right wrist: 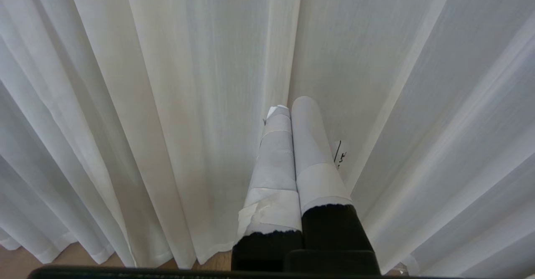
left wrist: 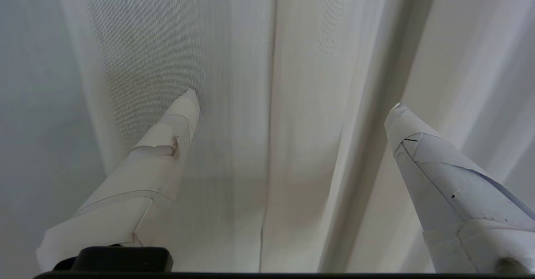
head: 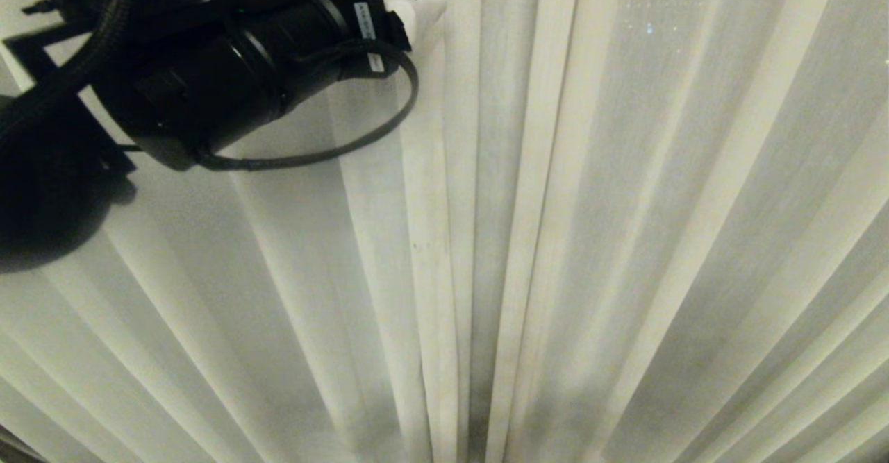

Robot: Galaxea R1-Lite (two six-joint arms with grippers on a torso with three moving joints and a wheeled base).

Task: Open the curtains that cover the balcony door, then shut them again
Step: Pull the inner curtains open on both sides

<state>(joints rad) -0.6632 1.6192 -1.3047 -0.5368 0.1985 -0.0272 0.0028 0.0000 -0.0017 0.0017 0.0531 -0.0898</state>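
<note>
Both curtains [head: 555, 241] hang drawn together; left tool [left wrist: 292, 99] gapes wide at their meeting hems to catch 1 edge.

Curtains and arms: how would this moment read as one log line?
curtains: drawn shut | left gripper: open, raised at centre hems | right gripper: shut, idle | balcony door: hidden

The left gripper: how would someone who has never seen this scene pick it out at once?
Cream pleated curtains fill the head view. At upper left a black arm reaches to the fabric near the central hemmed edges; the left gripper is at its end. Its white-wrapped fingers stand wide apart against the cloth, whereas the right gripper has its fingers pressed together.
</note>
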